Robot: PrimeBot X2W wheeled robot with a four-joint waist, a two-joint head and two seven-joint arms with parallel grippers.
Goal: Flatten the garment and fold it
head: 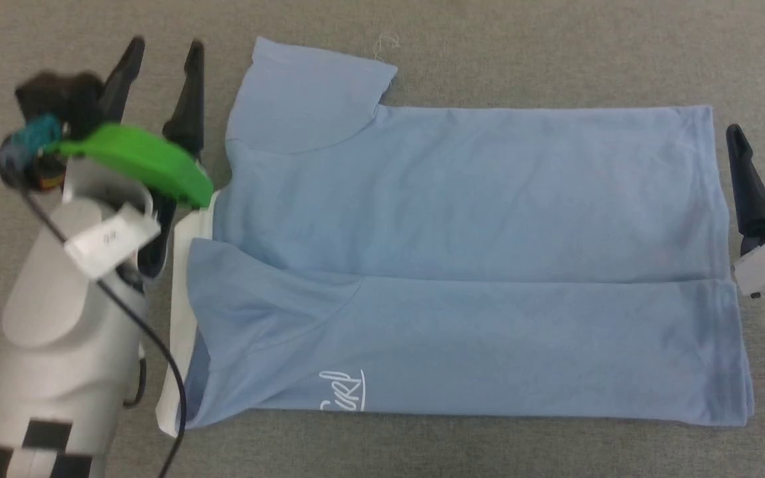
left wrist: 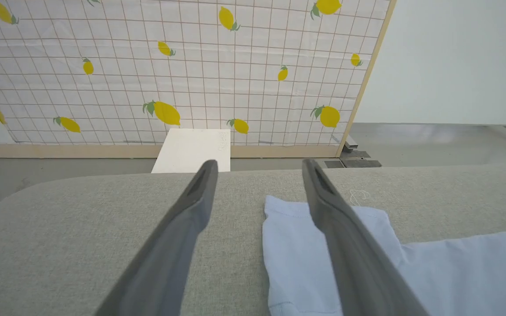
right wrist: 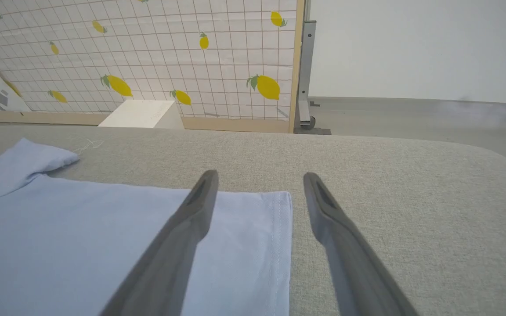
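One lengthwise fold looks done, and I judge the job roughly a third along. Beneath the garment (head: pixel 462 199) spreads the grey cloth-covered table (head: pixel 489 40); the garment itself lies flat and smooth, neck end toward my left, hem toward my right; its near long side is turned over onto the body, so a folded edge runs along the middle of the garment from end to end; the far side is not yet turned in, and the far sleeve (head: pixel 309 93) sticks out flat beyond the garment's far edge; a white inner panel (head: pixel 183 318) peeks out at the neck end.

My left gripper (head: pixel 165 46) hovers just off the garment's neck end, beside that far sleeve, fingers spread wide and holding nothing; my right gripper (head: pixel 763 127) hangs just off the hem end, near the far corner, likewise spread and empty.

Left to do, I reckon: bring the far side and sleeve over, then fold across the length.

Smallest things: the white script logo (head: pixel 342 390) on the turned-over flap, close to the garment's near edge; a wisp of loose thread (head: pixel 386 41) just beyond the far sleeve.
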